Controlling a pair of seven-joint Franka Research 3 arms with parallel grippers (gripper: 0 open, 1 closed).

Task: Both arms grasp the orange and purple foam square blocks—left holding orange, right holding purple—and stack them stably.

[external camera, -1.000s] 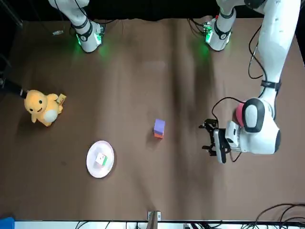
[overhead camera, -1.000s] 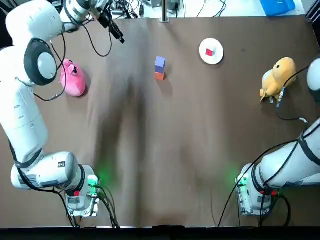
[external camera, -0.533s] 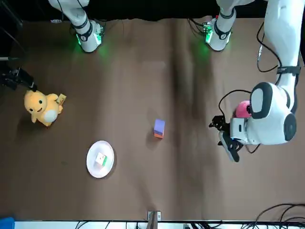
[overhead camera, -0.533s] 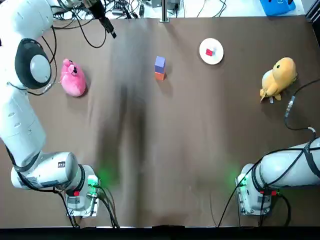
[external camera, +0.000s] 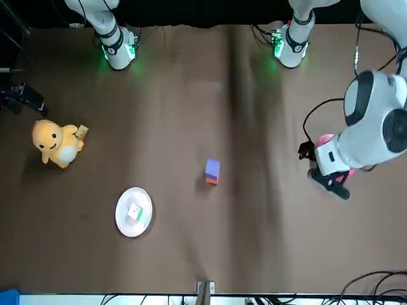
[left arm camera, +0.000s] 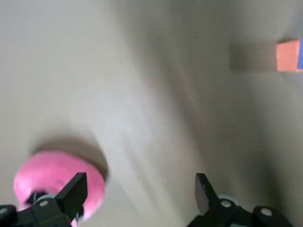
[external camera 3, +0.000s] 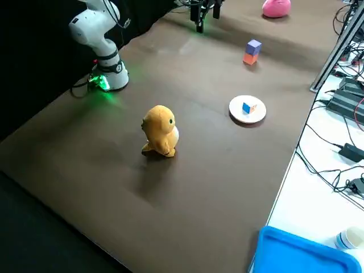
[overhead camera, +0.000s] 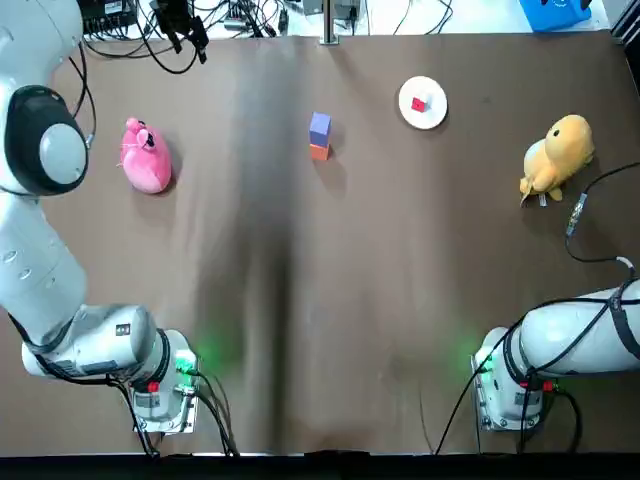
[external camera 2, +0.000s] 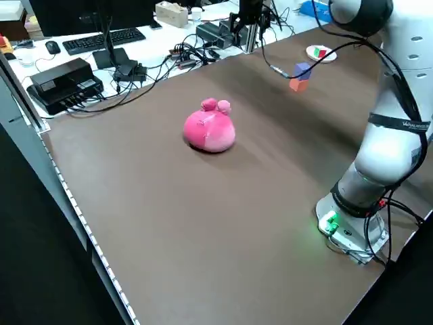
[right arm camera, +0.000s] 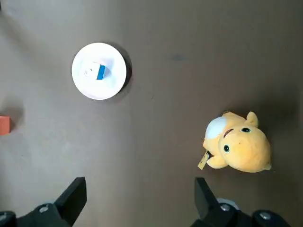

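The purple block (overhead camera: 320,127) sits on top of the orange block (overhead camera: 319,152) as a small stack at the middle far part of the table; no gripper touches it. The same stack shows in the front view, purple block (external camera: 212,168) over orange block (external camera: 211,180). My left gripper (overhead camera: 184,28) hangs open over the far left corner, well away from the stack; its wrist view shows the gripper (left arm camera: 139,194) with nothing in it and the orange block (left arm camera: 286,56) far off. My right gripper (external camera: 22,100) is at the table's right edge, and its wrist view shows the gripper (right arm camera: 137,198) open with nothing held.
A pink plush toy (overhead camera: 146,155) lies at the left, below the left gripper. A yellow plush toy (overhead camera: 555,155) stands at the right. A white plate (overhead camera: 433,112) with a small cube sits right of the stack. Cables and equipment lie beyond the far edge.
My left gripper has swung away from the stack toward the far left corner. The right arm has drawn back past the right edge. The stack has not moved.
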